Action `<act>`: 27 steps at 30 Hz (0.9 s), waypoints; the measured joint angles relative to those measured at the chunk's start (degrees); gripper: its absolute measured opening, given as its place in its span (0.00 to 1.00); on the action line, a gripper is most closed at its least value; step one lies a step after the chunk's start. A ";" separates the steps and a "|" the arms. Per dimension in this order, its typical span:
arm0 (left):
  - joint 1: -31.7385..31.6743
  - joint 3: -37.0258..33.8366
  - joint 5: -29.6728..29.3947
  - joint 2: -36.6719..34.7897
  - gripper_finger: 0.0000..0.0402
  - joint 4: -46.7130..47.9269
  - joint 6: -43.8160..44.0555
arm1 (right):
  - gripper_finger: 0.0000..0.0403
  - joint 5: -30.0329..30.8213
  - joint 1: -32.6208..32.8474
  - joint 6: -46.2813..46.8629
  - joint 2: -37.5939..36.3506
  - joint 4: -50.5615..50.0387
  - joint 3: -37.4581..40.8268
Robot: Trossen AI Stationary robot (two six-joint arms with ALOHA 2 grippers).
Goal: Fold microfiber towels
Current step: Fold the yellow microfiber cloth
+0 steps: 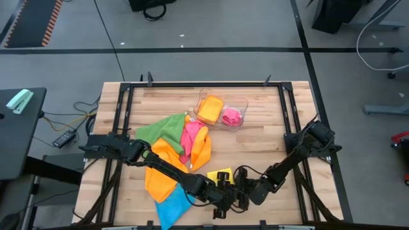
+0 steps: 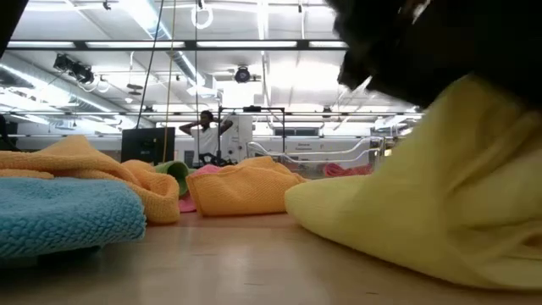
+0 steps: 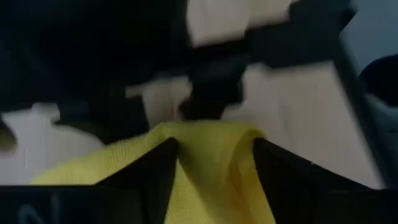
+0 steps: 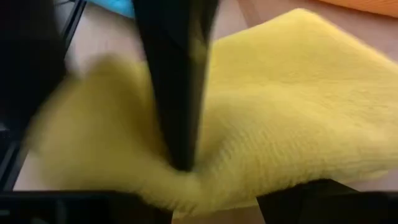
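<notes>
A yellow towel (image 1: 222, 175) lies near the table's front edge. My two grippers meet over it from opposite sides. In the low view one side of this towel (image 2: 440, 203) rises toward the dark grippers and the rest lies on the wood. My left gripper (image 3: 214, 180) is open, with a raised fold of the towel between its fingers. My right gripper (image 4: 214, 202) is part open at the towel. A blue towel (image 1: 172, 206) lies at the front left. Orange (image 1: 161, 174), green (image 1: 160, 128) and pink (image 1: 190, 135) towels lie in a heap behind it. My left gripper's open fingers (image 3: 155, 174) stand on either side of a raised yellow fold (image 3: 208, 149). The cloth lies against their inner sides and is not pinched. They come slanting down from the table's left. My right gripper's two fingers stand apart at the yellow towel (image 4: 214, 186), slanting down from the table's right. One part is raised; the rest of the towel lies on the table.
A clear tray (image 1: 241, 102) at the back holds an orange and a pink cloth. A second orange towel (image 1: 203, 148) lies beside the pink one. Bare wood shows on the table's right half. A person stands far off in the room (image 2: 203, 127).
</notes>
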State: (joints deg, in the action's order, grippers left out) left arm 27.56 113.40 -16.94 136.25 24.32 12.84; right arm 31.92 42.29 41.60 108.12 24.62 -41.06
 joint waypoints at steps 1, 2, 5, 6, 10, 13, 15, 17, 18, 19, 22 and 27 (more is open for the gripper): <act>0.02 0.54 0.63 -0.08 0.58 -0.11 -0.01 | 0.47 0.01 -0.04 0.08 0.00 -0.30 0.00; 0.04 0.98 1.03 -0.16 0.60 0.03 -0.02 | 0.47 -0.02 -0.05 0.25 0.00 -0.50 0.00; 0.27 2.48 1.70 -0.16 0.62 1.83 -0.38 | 0.47 -0.02 -0.01 0.42 0.00 -0.87 0.00; 0.40 3.06 1.72 -0.20 0.62 2.45 -0.56 | 0.47 -0.02 -0.05 0.42 0.00 -0.99 0.00; 0.92 3.65 1.40 -1.95 0.59 6.04 -1.27 | 0.47 0.00 -0.05 0.46 0.01 -1.14 0.00; 1.11 3.70 -0.49 -3.92 0.55 9.82 -1.46 | 0.47 0.00 -0.05 0.86 0.02 -1.63 0.00; 1.37 3.70 -3.14 -5.00 0.52 13.93 -1.50 | 0.47 0.00 -0.05 1.04 0.04 -1.76 0.00; 1.39 3.70 -5.90 -5.56 0.50 17.64 -1.52 | 0.47 0.00 -0.05 1.46 0.04 -2.11 0.00; 1.39 3.70 -7.28 -5.76 0.49 19.93 -1.57 | 0.47 0.00 -0.05 1.49 0.04 -2.11 0.00; 1.30 3.70 -8.20 -5.80 0.47 21.54 -1.63 | 0.47 0.00 -0.05 1.49 0.04 -2.14 0.00; 0.62 2.37 -8.54 -5.87 0.45 22.73 -1.02 | 0.47 0.00 -0.03 1.49 0.07 -2.21 0.00; -0.36 -3.03 -4.03 -5.04 0.43 14.11 1.15 | 0.47 0.01 -0.03 1.37 0.09 -2.27 0.02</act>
State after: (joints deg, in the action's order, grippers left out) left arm 27.20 110.37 -20.97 131.21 38.43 13.98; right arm 31.93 42.26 42.97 108.20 22.35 -41.04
